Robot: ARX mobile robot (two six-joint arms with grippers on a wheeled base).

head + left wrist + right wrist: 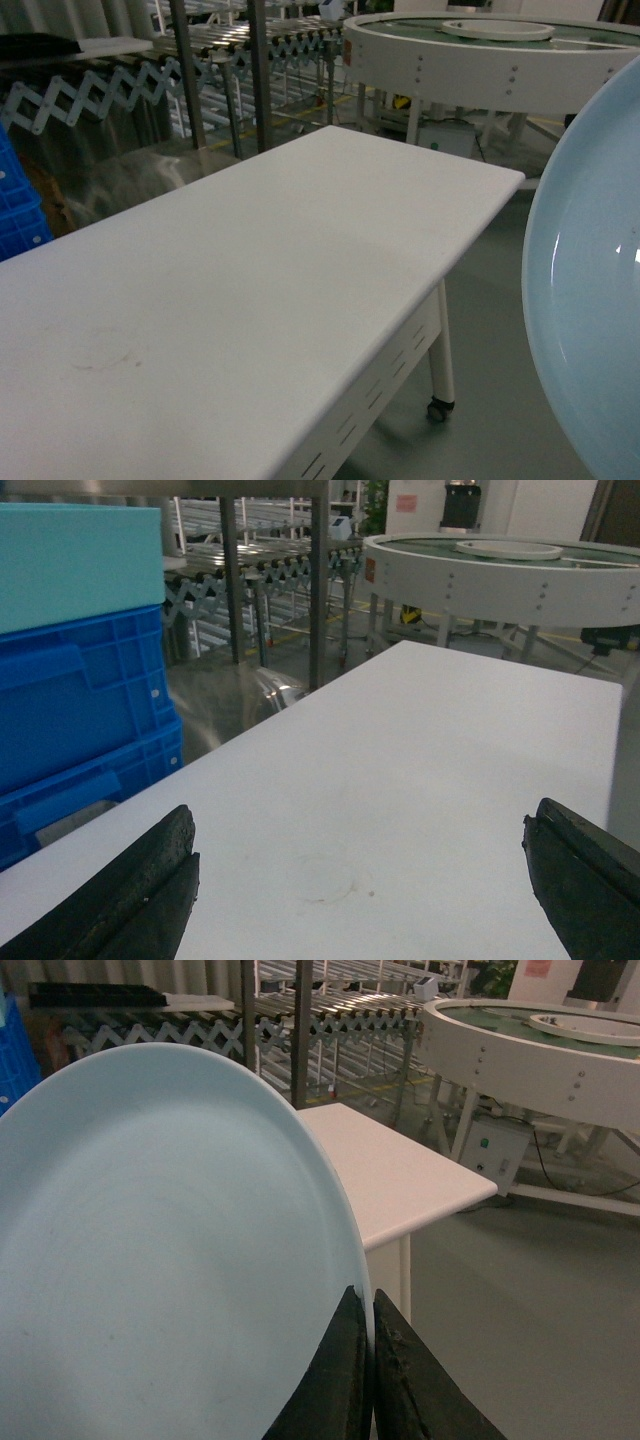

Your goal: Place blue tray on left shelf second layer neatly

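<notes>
The pale blue tray is held up on edge at the right of the head view, off the table's right side. In the right wrist view the blue tray fills the left half, and my right gripper is shut on its rim, one black finger on each face. My left gripper hangs open low over the white table, nothing between its fingers. Grey steel posts of the left shelf rise beyond the table's far left edge. I cannot tell which tier is the second layer.
Deep-blue ribbed crates under a teal slab stand close on the left, also in the head view. A round white conveyor table stands at the back right. An extendable roller conveyor runs behind the posts. Grey floor lies right of the table.
</notes>
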